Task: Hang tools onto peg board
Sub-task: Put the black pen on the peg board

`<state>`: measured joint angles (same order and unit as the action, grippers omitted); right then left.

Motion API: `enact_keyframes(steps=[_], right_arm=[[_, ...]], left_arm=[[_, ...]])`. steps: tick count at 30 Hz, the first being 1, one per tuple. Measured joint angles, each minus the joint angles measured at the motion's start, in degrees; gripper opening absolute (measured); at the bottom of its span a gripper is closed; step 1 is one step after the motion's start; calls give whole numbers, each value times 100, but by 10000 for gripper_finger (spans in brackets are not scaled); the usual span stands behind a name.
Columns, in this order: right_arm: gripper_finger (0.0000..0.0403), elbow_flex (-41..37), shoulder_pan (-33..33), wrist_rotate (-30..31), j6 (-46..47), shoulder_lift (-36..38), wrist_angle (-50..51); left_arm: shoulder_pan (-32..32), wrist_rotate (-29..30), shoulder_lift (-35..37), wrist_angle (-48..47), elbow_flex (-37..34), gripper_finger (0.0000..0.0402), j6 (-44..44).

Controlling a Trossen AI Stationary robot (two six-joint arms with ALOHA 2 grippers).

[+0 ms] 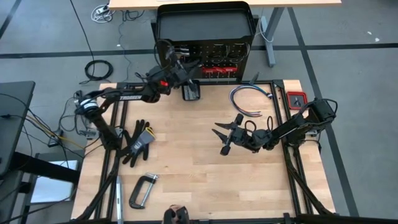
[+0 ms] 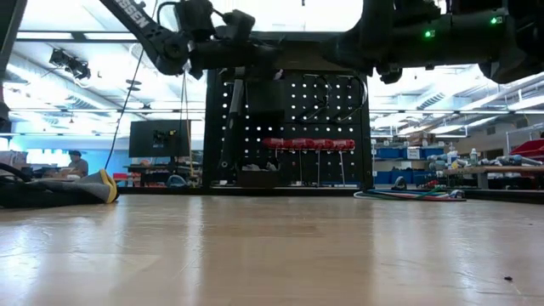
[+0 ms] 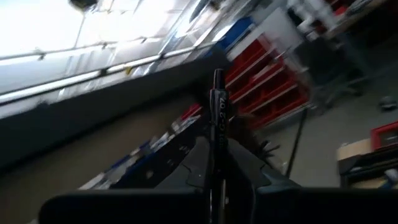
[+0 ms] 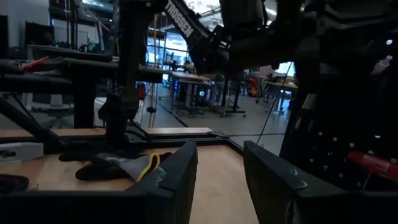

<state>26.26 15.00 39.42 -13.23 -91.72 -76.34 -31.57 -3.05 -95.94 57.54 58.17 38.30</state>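
Left wrist view: slim black tool (image 3: 218, 118) between left pincer (image 3: 221, 186) fingers.

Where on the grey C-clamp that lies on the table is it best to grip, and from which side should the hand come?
Probably the straight back of the C-clamp. It lies flat near the table's front left corner, with nothing touching it, so a hand can come straight down from above and close across that bar. The screw end looks thinner and less steady to pinch.
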Motion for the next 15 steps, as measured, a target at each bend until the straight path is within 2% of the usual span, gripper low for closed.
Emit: enact_keyframes(steps=[4, 12, 15], right_arm=[[140, 0, 0, -2, 9, 0, 15], [140, 0, -2, 3, 17, 0, 23], [140, 0, -2, 3, 17, 0, 22]], left_arm=[[19, 420, -107, 12, 88, 44, -43], [94, 524, -110, -40, 88, 57, -169], [98, 626, -110, -47, 88, 61, -593]])
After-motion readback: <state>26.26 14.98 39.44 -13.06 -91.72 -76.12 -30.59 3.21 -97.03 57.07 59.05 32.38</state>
